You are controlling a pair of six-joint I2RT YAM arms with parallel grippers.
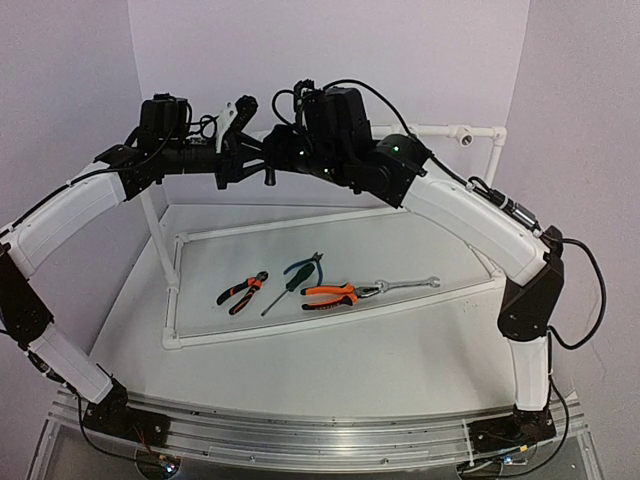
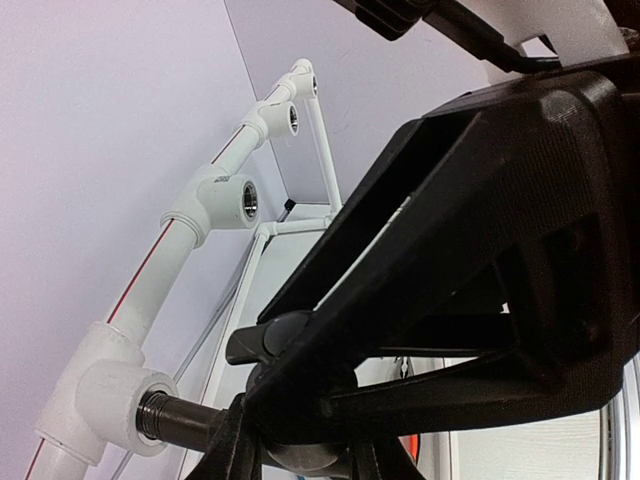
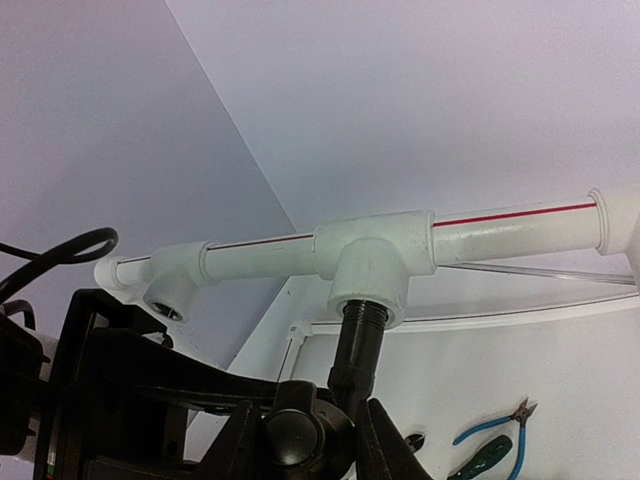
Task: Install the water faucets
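Small black tap (image 3: 345, 380), screwed by its threaded stem into the socket of a white tee (image 3: 375, 260) on a raised pipe (image 3: 510, 222) with a thin red line, the stem leaning toward 1 o'clock from the round body in the right wrist view. Round body pinched from 9 and 3 o'clock by the fingers (image 3: 388, 455) of the right gripper (image 3: 310, 435), closed tight against it. In the left wrist view, the same stem entering the tee at 9 o'clock, the body clamped at 6 o'clock between the closed fingers of the left gripper (image 2: 298, 452), with a bulky black housing (image 2: 480, 230) filling the 3 o'clock half. Two more tees (image 2: 225, 200) farther along the pipe toward 12 o'clock, sockets open. From above, both grippers meeting nose to nose high over the table (image 1: 300, 375), the tap itself hard to pick out among the black parts. At 6 o'clock of them, flat on the white table inside a low frame (image 1: 330, 322) of white pipe: small orange-handled pliers (image 1: 242, 292), a dark screwdriver (image 1: 285, 290), blue-handled cutters (image 1: 310, 262), larger orange pliers (image 1: 330, 295) and a steel wrench (image 1: 405, 285), near one another in a loose row from 9 to 3 o'clock. Pale lilac walls (image 1: 330, 50) on three sides, and a metal rail (image 1: 300, 435) under the arm bases at the near edge.
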